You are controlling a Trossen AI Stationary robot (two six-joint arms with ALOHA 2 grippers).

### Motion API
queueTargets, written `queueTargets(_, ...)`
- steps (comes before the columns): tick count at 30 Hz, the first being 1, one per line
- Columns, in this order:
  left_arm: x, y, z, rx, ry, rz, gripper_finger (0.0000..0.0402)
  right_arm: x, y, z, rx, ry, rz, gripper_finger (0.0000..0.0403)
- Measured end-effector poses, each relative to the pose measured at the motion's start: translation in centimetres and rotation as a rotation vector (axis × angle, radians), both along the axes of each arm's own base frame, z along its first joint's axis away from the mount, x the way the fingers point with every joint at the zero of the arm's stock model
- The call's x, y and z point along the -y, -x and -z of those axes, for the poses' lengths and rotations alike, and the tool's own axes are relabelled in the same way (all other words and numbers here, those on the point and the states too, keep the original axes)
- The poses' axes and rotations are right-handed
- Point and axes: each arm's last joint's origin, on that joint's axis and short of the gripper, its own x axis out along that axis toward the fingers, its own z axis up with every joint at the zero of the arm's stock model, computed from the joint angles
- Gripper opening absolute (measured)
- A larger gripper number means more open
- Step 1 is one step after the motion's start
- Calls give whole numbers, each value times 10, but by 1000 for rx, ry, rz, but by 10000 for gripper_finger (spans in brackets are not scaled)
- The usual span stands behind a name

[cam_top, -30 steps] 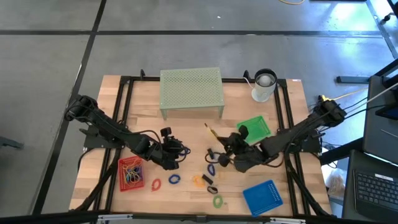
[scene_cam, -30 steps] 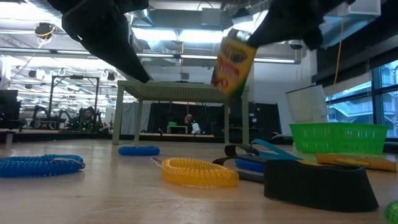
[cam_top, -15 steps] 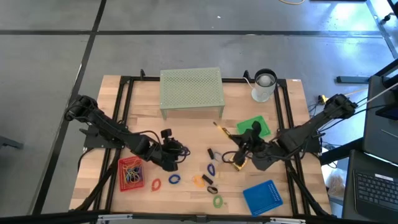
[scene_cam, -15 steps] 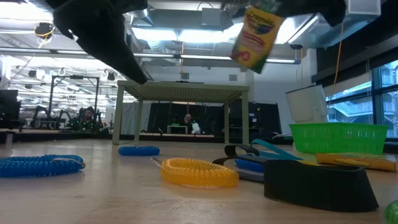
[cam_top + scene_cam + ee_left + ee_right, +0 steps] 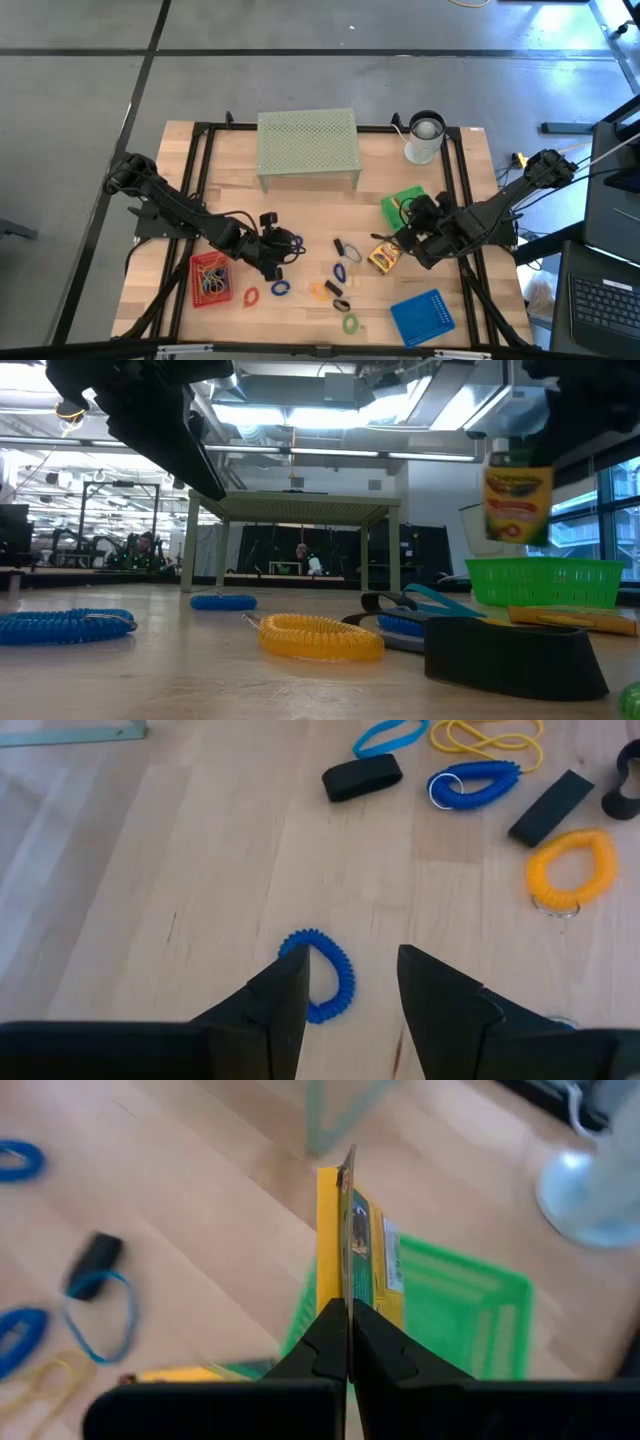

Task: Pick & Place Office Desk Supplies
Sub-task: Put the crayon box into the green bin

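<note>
My right gripper (image 5: pixel 412 212) is shut on a yellow crayon box (image 5: pixel 517 490), which hangs in the air by the green tray (image 5: pixel 408 200). In the right wrist view this box (image 5: pixel 350 1240) shows edge-on over the tray (image 5: pixel 450 1310). A second yellow box (image 5: pixel 383 258) lies flat on the table. My left gripper (image 5: pixel 350 985) is open and low over the table. Its fingers are above a blue coil ring (image 5: pixel 330 975) without touching it. Further rings and black clips (image 5: pixel 338 285) lie between the arms. My right gripper pinches the crayon box between its two fingers at the box's upper end (image 5: pixel 349 1295), coming from above. The box is lifted clear of the table and hangs nearly upright below the fingers (image 5: pixel 517 490).
A pale green mesh riser (image 5: pixel 307 148) stands at the far side, with a white cup (image 5: pixel 424 137) to its right. A red tray (image 5: pixel 209 278) holding rings sits near left, and a blue tray (image 5: pixel 421 316) near right. An orange coil (image 5: pixel 320 637) and a black clip (image 5: pixel 510 655) lie near the low camera.
My right gripper has carried the crayon box toward the table's right, first up and then down, to the green tray. The box, tilted at first, now hangs nearly upright. The gripper has stayed shut on it. My left gripper has edged slightly toward the near edge.
</note>
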Motion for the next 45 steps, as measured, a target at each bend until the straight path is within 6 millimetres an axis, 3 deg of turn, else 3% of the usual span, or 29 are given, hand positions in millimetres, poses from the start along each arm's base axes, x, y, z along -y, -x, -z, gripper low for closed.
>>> queueTargets(9,0,0,0,0,1,1,148,0,5,2,-80,-105,45,9)
queueTargets(32,0,0,0,0,1,0,148,1,5,2,-73,-83,52,125)
queueTargets(38,0,0,0,0,1,0,148,-10,-4,3,-16,-254,30,136)
queueTargets(45,0,0,0,0,1,0,148,-40,-20,0,184,-357,-109,126)
